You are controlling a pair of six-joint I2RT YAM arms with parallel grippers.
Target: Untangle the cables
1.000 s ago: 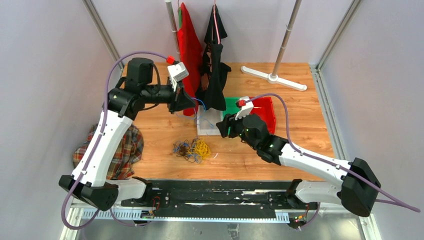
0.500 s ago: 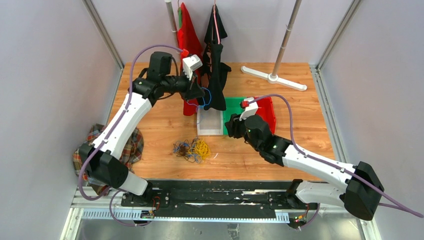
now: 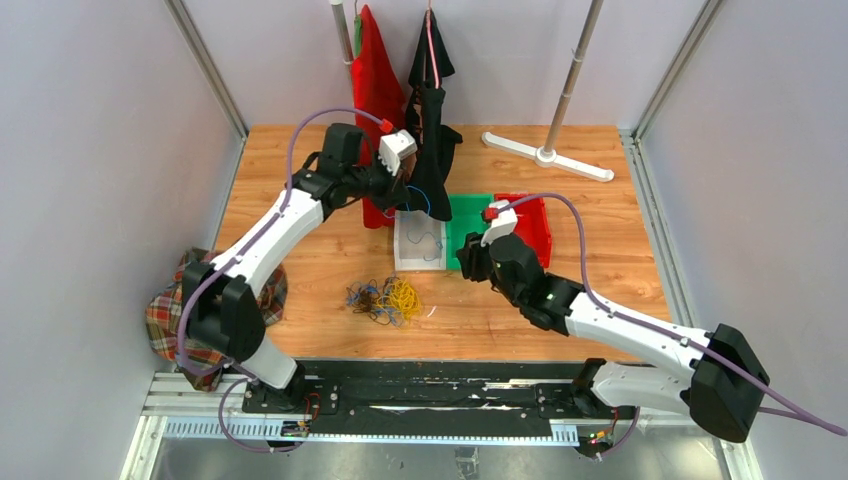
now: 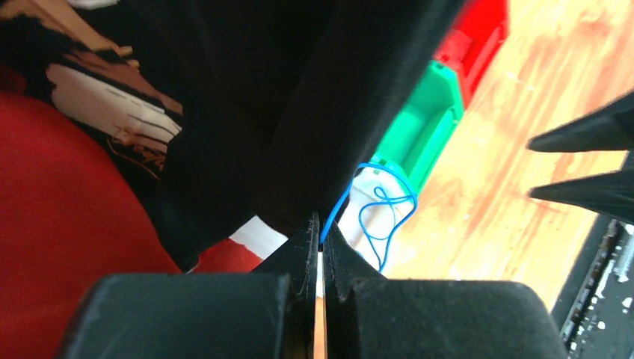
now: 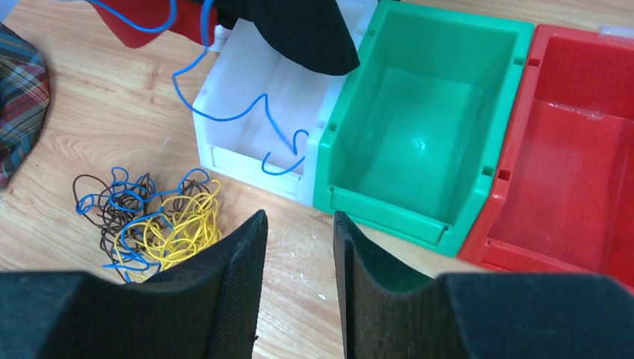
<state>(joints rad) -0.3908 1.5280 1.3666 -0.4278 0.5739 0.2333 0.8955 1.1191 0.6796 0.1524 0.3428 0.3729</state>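
1. Moving down over the last second, the left arm had kept the left gripper (image 4: 320,233) close to the hanging black garment (image 3: 432,150), just behind the white bin (image 5: 247,161).
2. Its fingers were pinched tight on the blue cable (image 5: 224,117), with basically no gap besides the wire.
3. That blue cable dangled from the pinch in loose loops, and its lower end sat inside the white bin. Half a second earlier I could only make it out bunched up near the gripper.
4. The right gripper (image 5: 299,232) had drifted a touch to the right and nearer. It hovered low just in front of where the white bin met the green bin (image 5: 419,217), its fingers a modest way apart and holding nothing.
5. The tangle (image 5: 149,224) of blue, yellow and brown cables lay on the table in front of the white bin, same spot as before, neither gripper touching it. A plaid cloth (image 3: 165,310) sat off at the left edge.
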